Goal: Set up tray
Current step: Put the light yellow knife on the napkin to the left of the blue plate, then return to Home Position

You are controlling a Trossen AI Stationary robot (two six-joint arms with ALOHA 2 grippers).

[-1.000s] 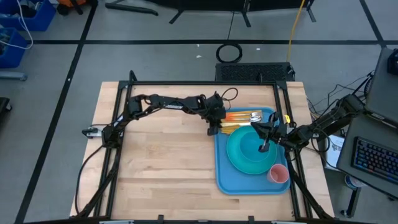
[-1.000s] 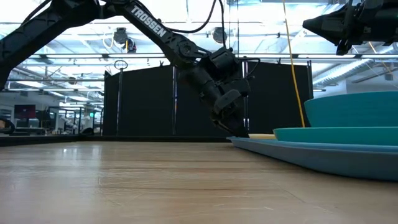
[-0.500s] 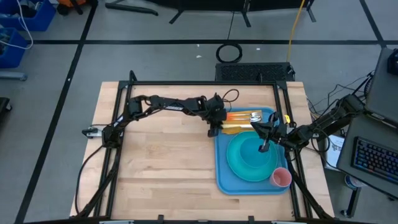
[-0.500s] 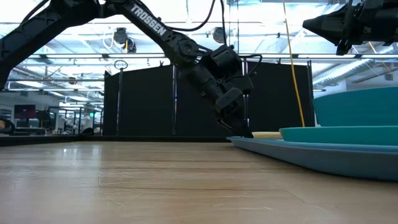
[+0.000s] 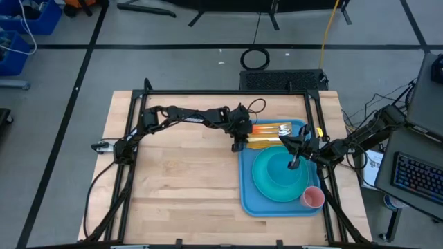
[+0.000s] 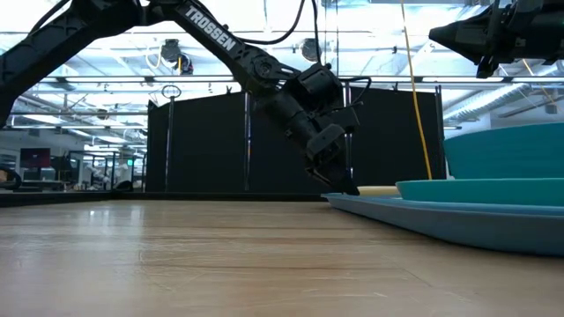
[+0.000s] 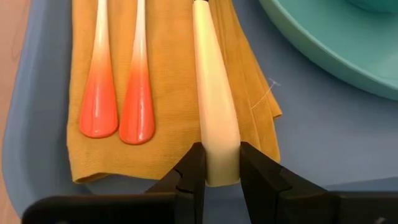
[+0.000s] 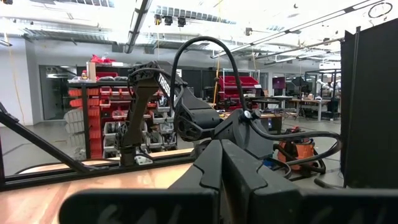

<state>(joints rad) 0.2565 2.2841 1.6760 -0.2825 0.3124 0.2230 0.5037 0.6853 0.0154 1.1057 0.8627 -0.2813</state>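
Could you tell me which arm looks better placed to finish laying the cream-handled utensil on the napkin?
Left, I'd say. The left gripper already grips the cream handle over the yellow-orange napkin on the tray, beside two orange handles. The right gripper is shut, empty, above the turquoise plate.

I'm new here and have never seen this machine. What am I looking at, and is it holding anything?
Two dark robot arms work at a wooden table. One picture looks straight down, one looks level across the tabletop, and two come from cameras on the wrists. A blue tray holds a turquoise plate, a pink cup and a yellow-orange napkin with cutlery. The left hand grips the cream handle of one utensil, beside two orange handles. The right hand hangs shut over the plate, holding nothing.
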